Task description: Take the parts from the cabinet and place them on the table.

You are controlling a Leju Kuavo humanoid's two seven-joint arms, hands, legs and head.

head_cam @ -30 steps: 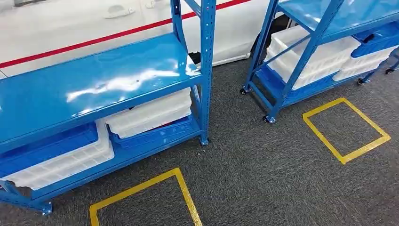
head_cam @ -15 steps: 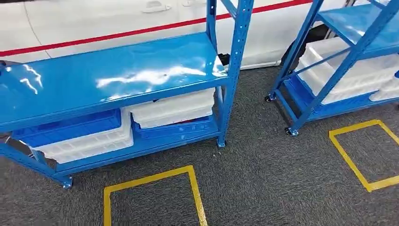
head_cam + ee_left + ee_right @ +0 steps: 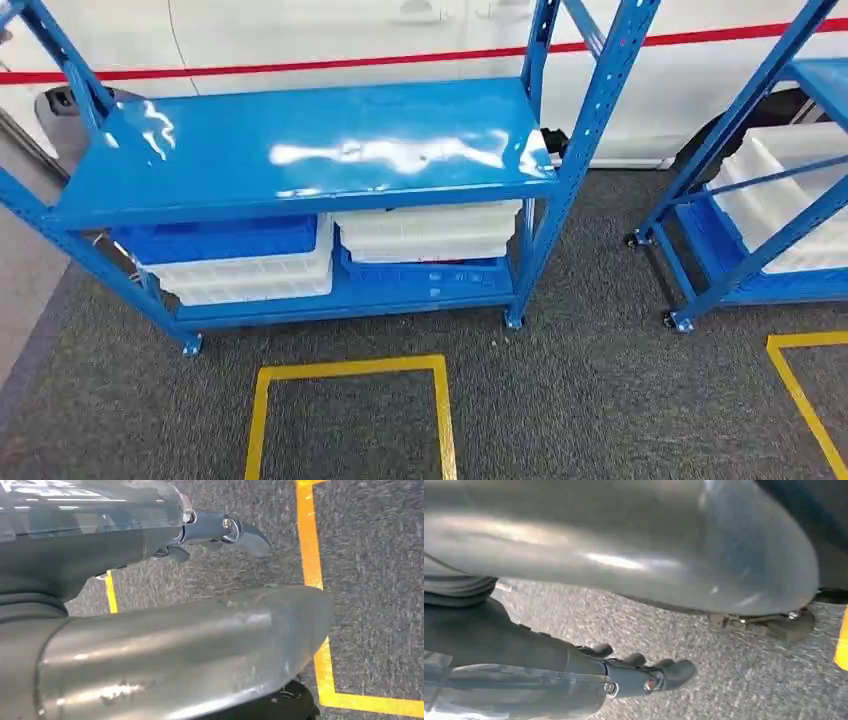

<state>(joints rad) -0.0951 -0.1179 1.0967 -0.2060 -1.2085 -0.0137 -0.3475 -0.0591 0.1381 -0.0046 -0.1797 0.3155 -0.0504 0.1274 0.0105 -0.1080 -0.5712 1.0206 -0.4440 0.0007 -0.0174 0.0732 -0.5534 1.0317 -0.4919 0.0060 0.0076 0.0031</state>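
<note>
Left hand (image 3: 220, 530) and right hand (image 3: 644, 677): hanging over carpet, holding nothing; we judge approach step, next squaring up to the blue cabinet (image 3: 310, 150) for its lower trays (image 3: 430, 235).

Head cam: high, looks down-fwd at blue rack (image 3: 300, 150). Wrist cams: close, face carpet (image 3: 380, 555); all share carpet w/ yellow tape (image 3: 350, 368).

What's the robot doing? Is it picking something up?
Not yet. The robot faces a blue rack whose middle shelf is bare. White trays and a blue tray sit on the bottom shelf. A yellow square is taped on the carpet before it. The left hand and right hand hang over the floor, holding nothing. No parts are out so far.
</note>
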